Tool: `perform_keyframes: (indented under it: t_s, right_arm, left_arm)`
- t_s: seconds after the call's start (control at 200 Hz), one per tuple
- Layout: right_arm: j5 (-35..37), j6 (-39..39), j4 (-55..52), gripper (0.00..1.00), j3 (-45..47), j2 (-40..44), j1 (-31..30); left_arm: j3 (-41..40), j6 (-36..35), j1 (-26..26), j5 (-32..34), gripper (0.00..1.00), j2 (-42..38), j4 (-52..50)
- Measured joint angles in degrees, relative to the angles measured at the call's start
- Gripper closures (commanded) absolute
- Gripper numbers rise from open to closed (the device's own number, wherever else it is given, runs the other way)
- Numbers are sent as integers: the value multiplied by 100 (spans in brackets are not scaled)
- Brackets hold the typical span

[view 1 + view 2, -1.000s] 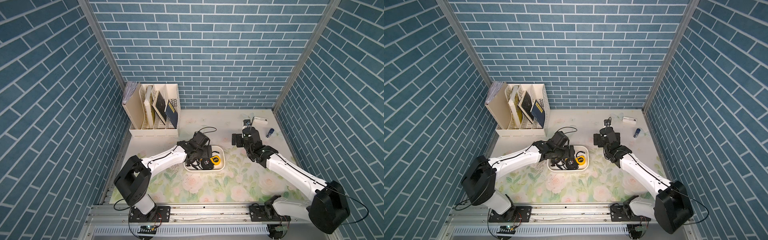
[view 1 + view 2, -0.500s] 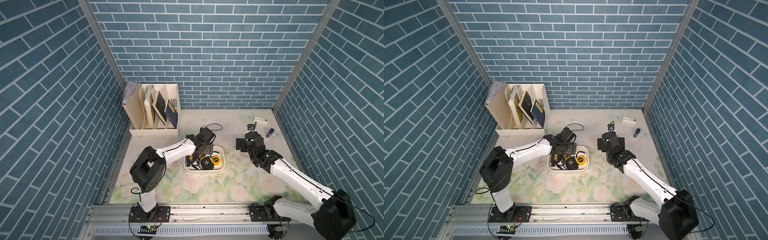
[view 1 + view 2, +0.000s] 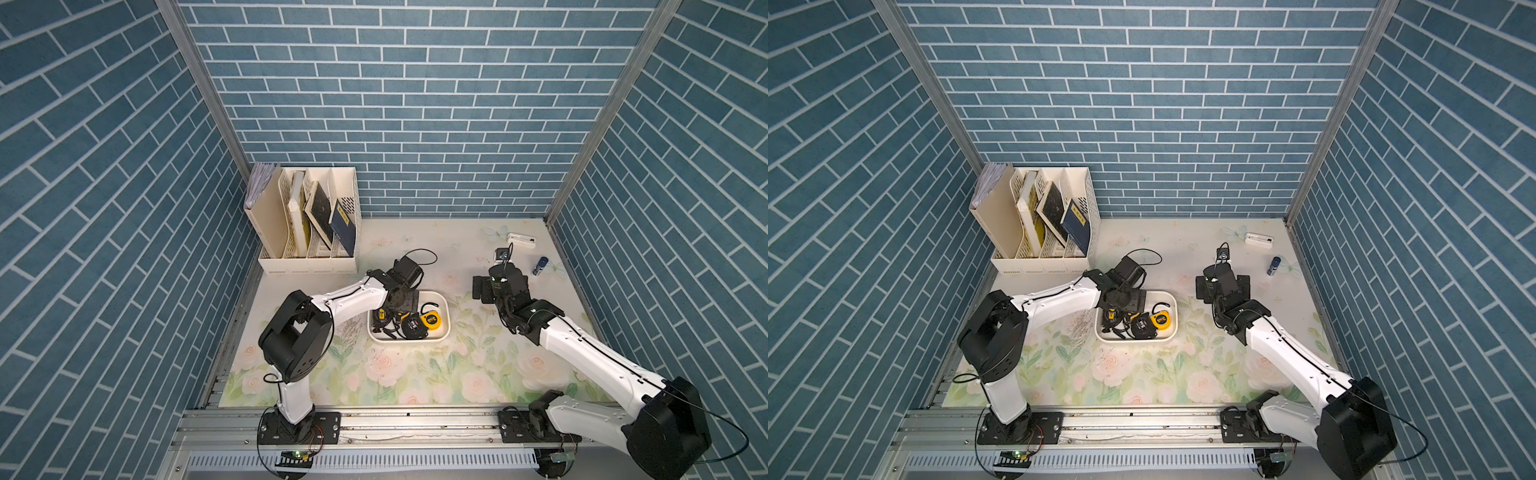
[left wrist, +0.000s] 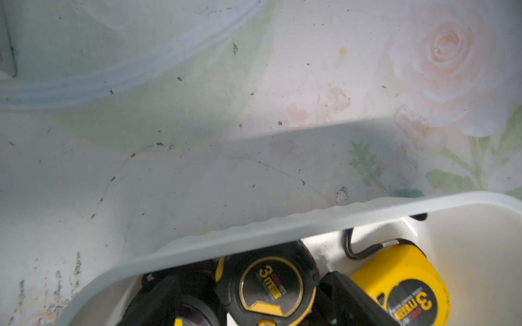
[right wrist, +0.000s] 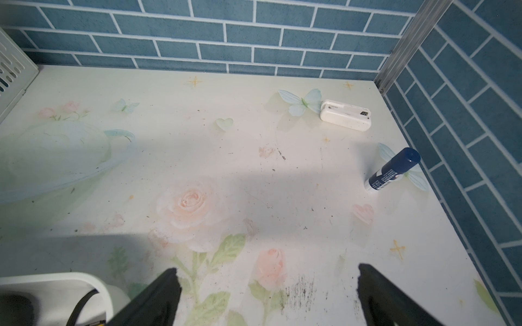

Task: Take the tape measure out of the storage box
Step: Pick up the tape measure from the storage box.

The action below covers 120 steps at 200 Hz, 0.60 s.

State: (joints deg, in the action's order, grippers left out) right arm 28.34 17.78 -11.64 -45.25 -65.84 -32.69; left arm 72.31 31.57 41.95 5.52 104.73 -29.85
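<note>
My left jaws, spread, straddle the black tape measure [image 4: 272, 288] lying flat in the storage box [image 4: 282, 225], far nearer than my equally spread right jaws.

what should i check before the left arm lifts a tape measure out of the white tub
1. Left gripper straddles the black tape measure: ok, it lies between the jaws.
2. Firm grip on it: cannot tell, contact is unclear.
3. Neighbours clear: not ok, the yellow tape measure lies right beside one jaw and may get dragged.
4. Storage box steadied: not ok, nothing holds it down.
5. Right gripper out of the way: ok, open, empty, beside the box.
</note>
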Motion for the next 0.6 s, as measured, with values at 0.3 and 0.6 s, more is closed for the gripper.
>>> perform_keyframes:
  t_s: [0.3,0.6]
  right_arm:
    - [15,2,0,0,44,-28,0]
    - [44,46,2,0,74,-28,0]
  left_arm:
    - [0,-181,-4,-201,11,350,98]
    - [-2,-260,-26,-221,21,385,122]
